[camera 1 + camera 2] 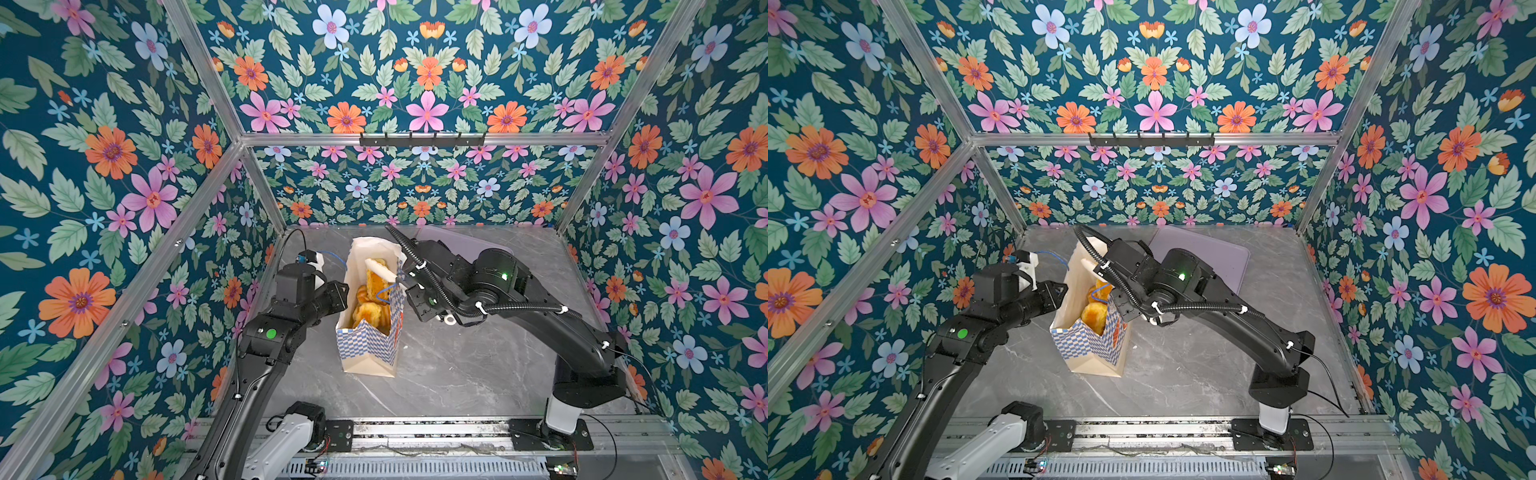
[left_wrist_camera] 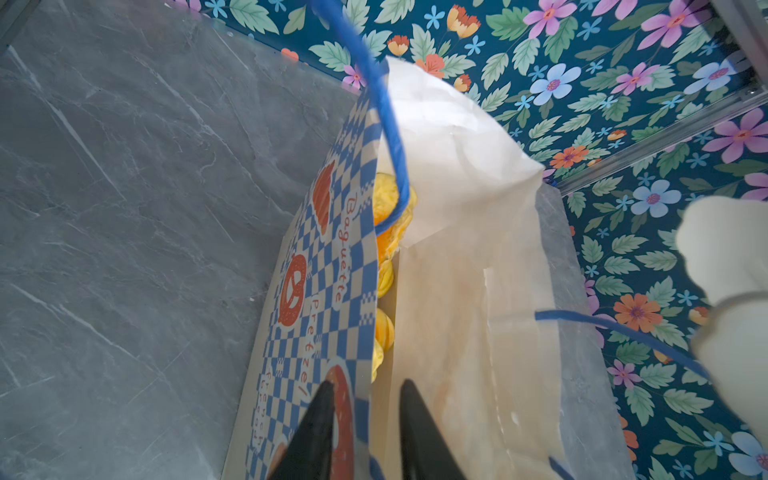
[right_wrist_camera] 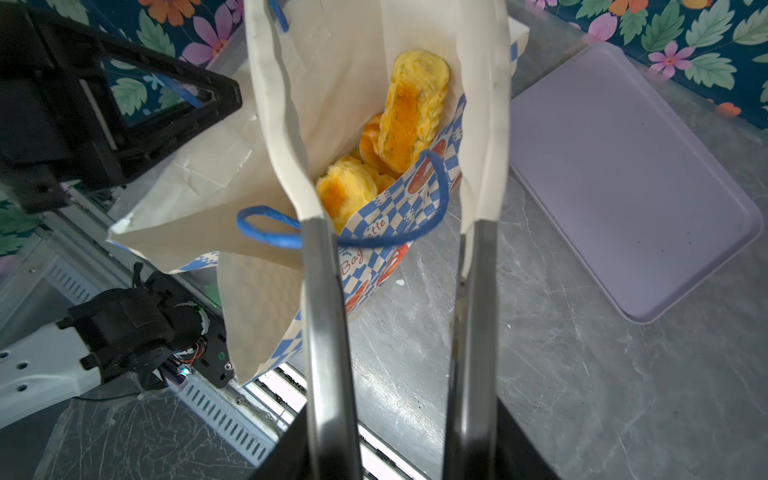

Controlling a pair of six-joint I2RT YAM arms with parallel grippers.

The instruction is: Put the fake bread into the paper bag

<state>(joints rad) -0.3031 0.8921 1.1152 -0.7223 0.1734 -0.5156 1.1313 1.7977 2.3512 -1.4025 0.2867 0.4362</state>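
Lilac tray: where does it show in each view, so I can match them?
In a top view: lilac tray at the table's far edge, behind the right arm.
In a top view: same place, more of it uncovered.
Left wrist: not in it.
Right wrist: flat on the table beside the paper bag.
Shared landmark: the paper bag.

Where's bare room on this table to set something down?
Bare marble between the bag and the near rail. The lilac tray at the back is bare too. Crowded at the bag's mouth, with the left hand and right hand there.
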